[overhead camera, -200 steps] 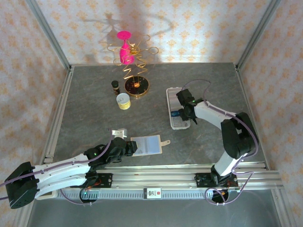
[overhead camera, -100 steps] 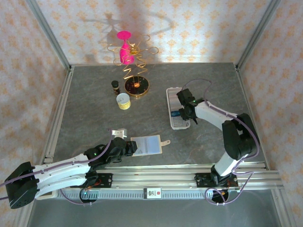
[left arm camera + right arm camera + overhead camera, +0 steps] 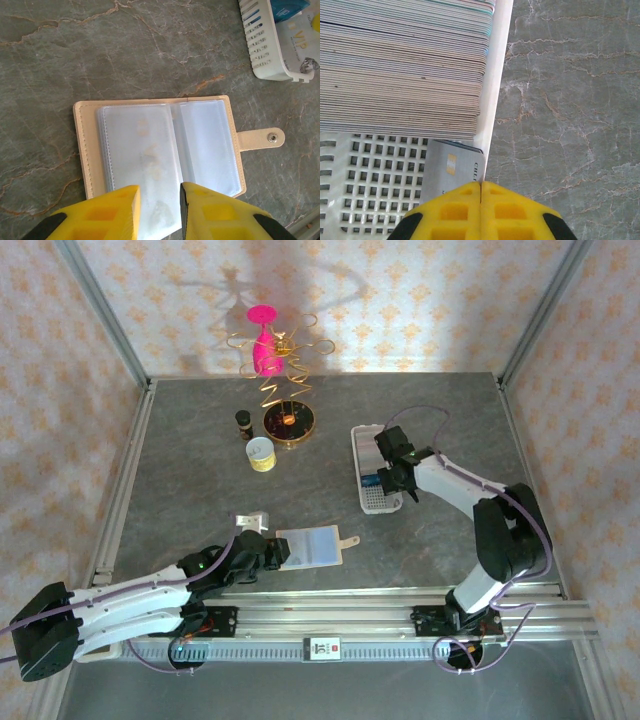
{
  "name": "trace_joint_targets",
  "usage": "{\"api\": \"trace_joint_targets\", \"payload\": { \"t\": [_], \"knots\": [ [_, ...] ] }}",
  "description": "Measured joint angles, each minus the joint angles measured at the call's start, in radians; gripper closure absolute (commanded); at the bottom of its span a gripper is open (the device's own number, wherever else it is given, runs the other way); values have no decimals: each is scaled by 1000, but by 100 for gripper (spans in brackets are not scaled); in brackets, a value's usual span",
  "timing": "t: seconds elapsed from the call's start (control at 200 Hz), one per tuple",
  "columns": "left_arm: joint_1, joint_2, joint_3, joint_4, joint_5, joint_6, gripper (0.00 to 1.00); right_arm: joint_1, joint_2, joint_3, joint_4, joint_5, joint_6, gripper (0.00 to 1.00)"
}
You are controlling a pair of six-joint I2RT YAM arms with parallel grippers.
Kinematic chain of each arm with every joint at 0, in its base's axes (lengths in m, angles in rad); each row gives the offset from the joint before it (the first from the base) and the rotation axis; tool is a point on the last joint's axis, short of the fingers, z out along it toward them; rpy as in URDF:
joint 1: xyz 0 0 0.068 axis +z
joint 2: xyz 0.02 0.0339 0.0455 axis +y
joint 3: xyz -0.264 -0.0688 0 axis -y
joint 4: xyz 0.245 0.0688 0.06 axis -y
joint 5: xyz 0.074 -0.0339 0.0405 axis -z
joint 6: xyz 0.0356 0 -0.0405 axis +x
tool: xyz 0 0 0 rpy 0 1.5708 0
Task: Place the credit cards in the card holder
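Apparently the loading step is under way. On the veined stone table (image 3: 200, 470), the long white grid-floored tray (image 3: 495, 75) holds thin cards (image 3: 405, 65) packed on edge. The left gripper (image 3: 160, 192), fingers apart, hovers over a beige clear-sleeved wallet (image 3: 82, 145). The right gripper (image 3: 481, 187), jaws together, sits above one glossy grey card (image 3: 447, 172) leaning at the tray's rim. It likely needs nudging upright next.

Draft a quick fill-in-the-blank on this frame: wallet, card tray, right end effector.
1. The beige wallet lies flat and ___, with its clear sleeves facing up.
2. The right end effector has its jaws fully ___, with a grey card just past its tips.
3. The stacked cards stand on edge in the ___ tray.
Missing words: open; shut; white
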Motion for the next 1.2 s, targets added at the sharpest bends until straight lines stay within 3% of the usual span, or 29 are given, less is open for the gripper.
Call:
{"api": "trace_joint_targets", "payload": {
  "t": [0.065,0.295,0.551,0.876,1.201],
  "knots": [
    [0,0,0,0,0,0,72,0,-5,0,-1,0,0,89],
    [0,0,0,0,0,0,73,0,-23,0,-7,-1,1,100],
    [0,0,0,0,0,0,73,0,-34,0,-12,-49,4,100],
    [0,0,0,0,0,0,73,0,-163,0,-14,-225,53,100],
    [0,0,0,13,0,1,69,0,-219,-19,-14,-265,105,100]
  ]
}}
